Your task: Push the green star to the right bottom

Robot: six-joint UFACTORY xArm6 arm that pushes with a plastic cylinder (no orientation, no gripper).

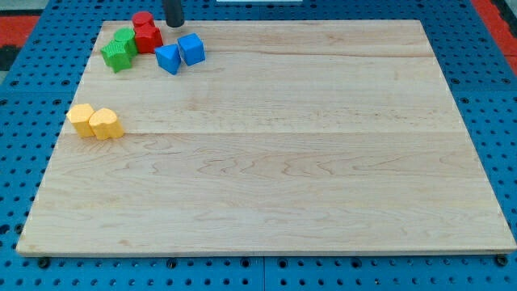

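Observation:
Two green blocks touch at the view's top left. One (116,56) is lower and to the left, the other (126,39) is just above it; I cannot tell for sure which is the star. My tip (174,25) stands at the board's top edge, to the right of the green blocks. A red block (148,37) and a second red block (143,19) lie between my tip and the greens. The tip touches no block.
A blue triangular block (168,59) and a blue cube (192,48) sit just below my tip. Two yellow blocks (81,119) (106,124) touch near the left edge. The wooden board (323,162) lies on a blue pegboard.

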